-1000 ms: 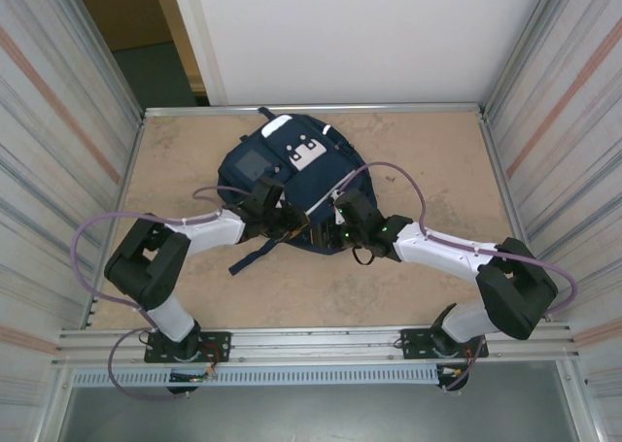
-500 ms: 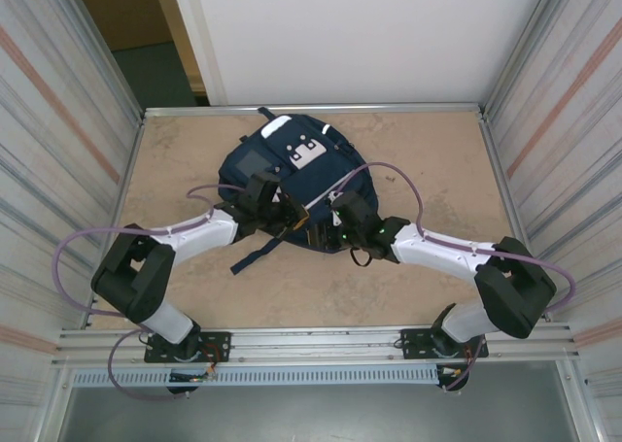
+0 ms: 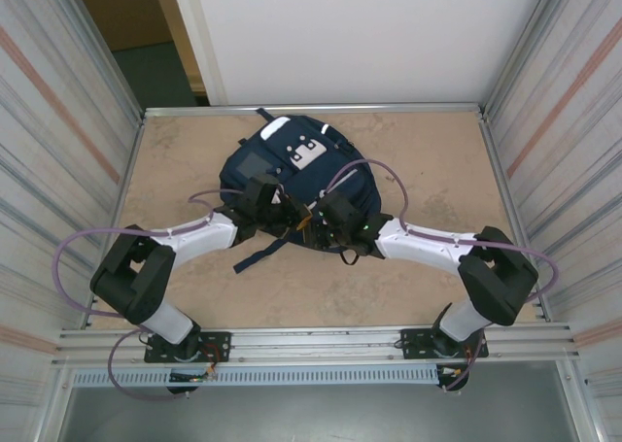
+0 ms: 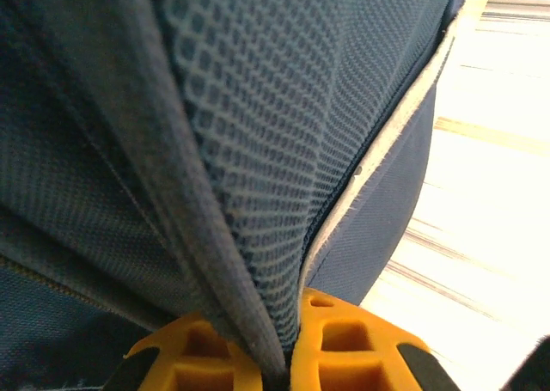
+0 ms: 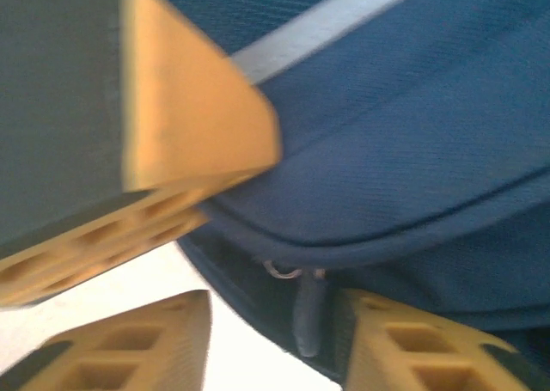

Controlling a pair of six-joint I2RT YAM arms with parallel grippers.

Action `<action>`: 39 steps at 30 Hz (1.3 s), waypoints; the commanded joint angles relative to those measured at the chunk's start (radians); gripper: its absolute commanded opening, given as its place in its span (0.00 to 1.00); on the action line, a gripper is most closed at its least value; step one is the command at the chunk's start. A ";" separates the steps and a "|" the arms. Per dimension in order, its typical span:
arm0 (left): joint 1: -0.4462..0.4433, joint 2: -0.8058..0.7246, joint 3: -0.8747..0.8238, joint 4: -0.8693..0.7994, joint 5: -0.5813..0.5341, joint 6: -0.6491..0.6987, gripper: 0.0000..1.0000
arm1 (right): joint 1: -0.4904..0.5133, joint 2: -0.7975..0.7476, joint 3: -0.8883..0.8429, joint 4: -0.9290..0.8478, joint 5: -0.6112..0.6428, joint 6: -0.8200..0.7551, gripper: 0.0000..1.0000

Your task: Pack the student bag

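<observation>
Right hand point(image 5: 275, 326) shifted leftward, apart; left hand point(image 4: 288, 361) clamped on student bag point(image 4: 258, 150) fabric.

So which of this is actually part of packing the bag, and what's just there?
Job: student bag; left gripper, jaws shut on its fabric; right gripper, jaws apart either side of a zip pull.
Just there: table; purple cables; metal side panels.
</observation>
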 commanded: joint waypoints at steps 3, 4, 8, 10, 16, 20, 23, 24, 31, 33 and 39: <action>-0.010 -0.051 -0.016 0.092 0.094 -0.016 0.00 | 0.002 0.015 0.025 -0.015 0.079 0.040 0.24; -0.009 -0.057 -0.022 0.089 0.089 -0.011 0.00 | 0.003 0.007 0.017 -0.017 0.091 0.036 0.21; 0.011 -0.068 -0.040 0.083 0.102 -0.009 0.00 | -0.015 -0.020 -0.018 -0.023 0.113 0.041 0.10; 0.034 -0.077 -0.051 0.081 0.128 -0.001 0.00 | -0.036 -0.042 -0.039 -0.032 0.099 0.045 0.07; 0.089 -0.135 -0.069 -0.055 0.116 0.083 0.00 | -0.092 -0.108 -0.082 -0.075 0.117 -0.047 0.00; 0.137 -0.176 -0.078 -0.138 0.136 0.147 0.00 | -0.127 -0.121 -0.087 -0.085 0.123 -0.139 0.00; 0.168 -0.211 -0.094 -0.167 0.145 0.168 0.00 | -0.134 -0.112 -0.069 -0.103 0.140 -0.183 0.00; 0.181 -0.221 -0.100 -0.172 0.156 0.179 0.00 | -0.135 -0.113 -0.066 -0.101 0.127 -0.199 0.00; 0.315 -0.160 0.014 -0.416 0.150 0.411 0.04 | -0.089 -0.102 -0.028 -0.111 0.029 -0.199 0.00; 0.324 -0.105 0.095 -0.481 0.151 0.493 0.10 | -0.050 -0.097 -0.005 -0.139 0.041 -0.190 0.00; 0.387 0.085 0.293 -0.570 0.156 0.590 0.11 | 0.064 -0.079 0.039 -0.144 0.031 -0.121 0.00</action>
